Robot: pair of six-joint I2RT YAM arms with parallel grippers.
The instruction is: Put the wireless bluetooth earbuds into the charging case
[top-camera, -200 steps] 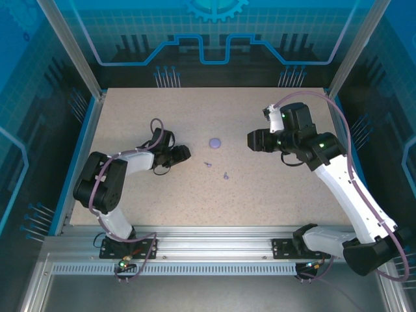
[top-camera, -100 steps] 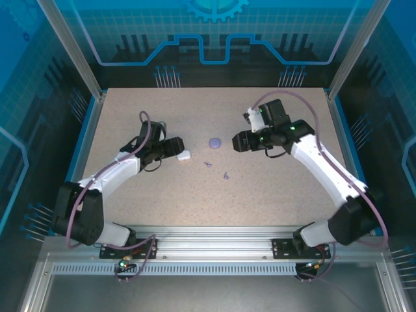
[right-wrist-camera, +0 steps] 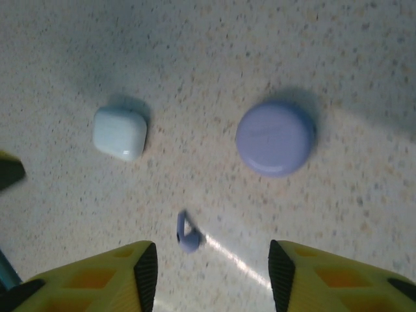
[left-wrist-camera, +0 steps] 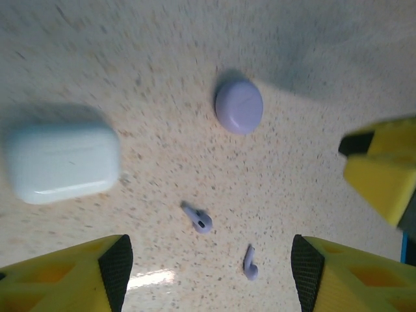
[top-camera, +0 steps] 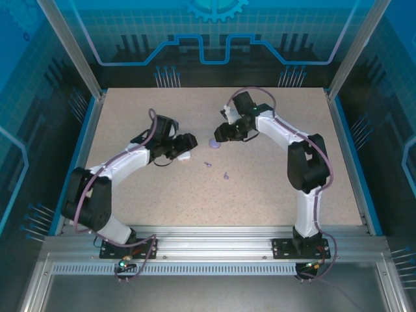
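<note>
A: Any change over the last second?

B: Plenty. Swung the right arm [top-camera: 279, 133] in from the right side to the middle of the table [top-camera: 273, 195]. Raised the left arm [top-camera: 123, 164] as well.

A: And the charging case [left-wrist-camera: 62, 162]?

B: Hidden at the left gripper [left-wrist-camera: 209, 276] a second ago, then showed as a white spot at its tip half a second back. Lies flat on the table now, free, off to the left of that gripper's gap.

A: Holding anything, then?

B: No. Fingers well apart on the left gripper, nothing between them. Same for the right gripper [right-wrist-camera: 212, 276]: spread, empty, hovering close to the purple disc [right-wrist-camera: 275, 138].

A: Earbuds [left-wrist-camera: 198, 220]?

B: Two, loose on the table, near of the disc, right of the case, apart from each other. One just ahead of the right gripper's gap.

A: Meaning for the job?

B: Probably placing finished, picking about to start. Nothing inserted yet. Looks shut at the lid, though too blurred to be sure; would need opening first.

A: Poses?

B: Left: elbow low at the near left, forearm running far and right. Right: rising from the near-right base, then bending left in an arch. Both wrists aimed down at the table.
</note>
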